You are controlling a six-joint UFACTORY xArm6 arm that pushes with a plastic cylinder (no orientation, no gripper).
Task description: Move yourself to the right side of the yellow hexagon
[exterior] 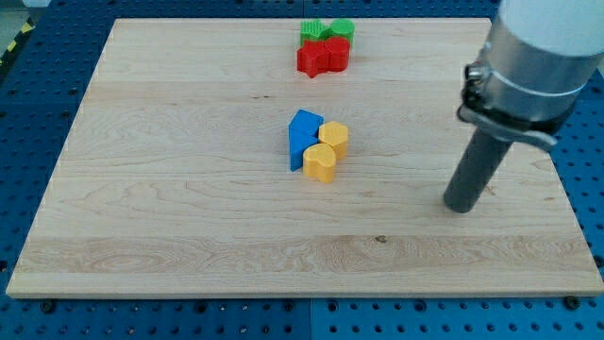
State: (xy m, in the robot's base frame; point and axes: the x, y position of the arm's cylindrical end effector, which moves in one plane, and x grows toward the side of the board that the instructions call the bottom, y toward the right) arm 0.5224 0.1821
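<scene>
The yellow hexagon (334, 135) sits near the board's middle, touching a second yellow block (320, 162) just below it at the view's lower left. Both lean against a blue block (303, 136) on their left. My tip (460, 207) rests on the board far to the view's right of the yellow hexagon and somewhat lower, well apart from all blocks. The dark rod rises from it to the grey arm body at the view's top right.
At the view's top centre, two red blocks touch two green blocks (311, 31) (342, 29) behind them, near the board's top edge. The wooden board (170, 189) is ringed by a blue perforated table.
</scene>
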